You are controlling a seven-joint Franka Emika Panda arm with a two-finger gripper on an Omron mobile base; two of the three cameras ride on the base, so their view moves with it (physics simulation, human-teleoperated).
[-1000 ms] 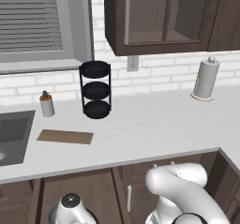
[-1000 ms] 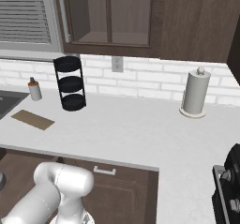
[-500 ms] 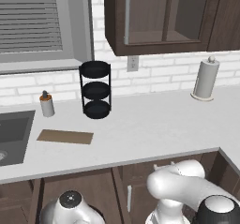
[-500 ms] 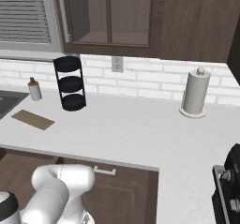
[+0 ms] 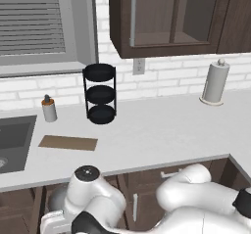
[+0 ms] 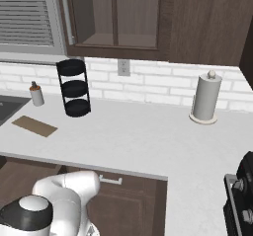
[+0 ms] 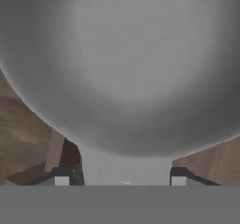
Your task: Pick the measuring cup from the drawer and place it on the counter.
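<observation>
While the pincer (image 7: pixel 117 181) clamps the measuring cup (image 7: pixel 122 63) handle, brown drawer (image 7: pixel 23 129) wood flanks it.

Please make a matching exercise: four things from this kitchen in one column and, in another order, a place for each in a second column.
Things:
1. paper towel roll
2. black rack
3. small bottle
4. brown board

Places:
A. flat on the counter, in front of the bottle
B. far right of the counter, by the wall
C. below the window, near the sink
D. under the left end of the upper cabinet

Pairs: 1-B, 2-D, 3-C, 4-A
</observation>
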